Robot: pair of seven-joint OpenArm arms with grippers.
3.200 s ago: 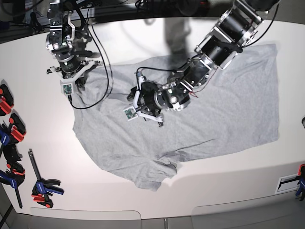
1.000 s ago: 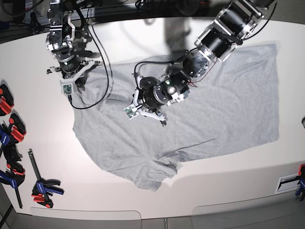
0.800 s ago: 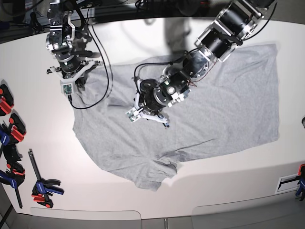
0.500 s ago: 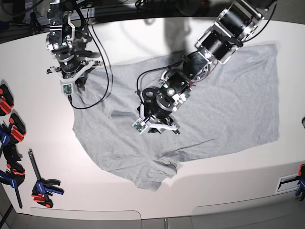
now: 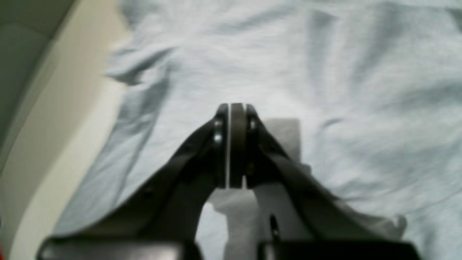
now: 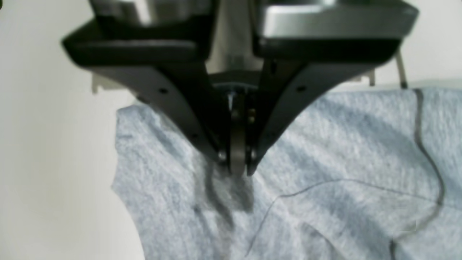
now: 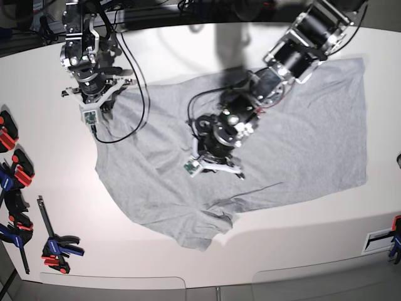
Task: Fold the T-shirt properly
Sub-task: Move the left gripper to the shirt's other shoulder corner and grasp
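The light grey T-shirt (image 7: 301, 132) lies spread on the white table (image 7: 188, 50), plain side up, with one sleeve bunched at the front. My left gripper (image 7: 217, 167) hovers over the middle of the shirt. In the left wrist view the left gripper (image 5: 230, 108) is shut, with nothing visible between its pads and the T-shirt (image 5: 361, 72) below it. My right gripper (image 7: 100, 108) sits at the shirt's far left corner. In the right wrist view the right gripper (image 6: 236, 169) is shut on a pinched fold of the T-shirt (image 6: 343, 151).
Several red, blue and black clamps (image 7: 12, 163) lie along the table's left edge, and another clamp (image 7: 59, 248) lies near the front left. A clamp (image 7: 395, 238) and a white label sit at the right edge. A black cable (image 7: 135, 81) loops over the shirt's left part.
My left gripper has moved a short way to the right and slightly toward the table's front, staying over the shirt's middle. A small crease left of it has flattened. The right arm has not moved.
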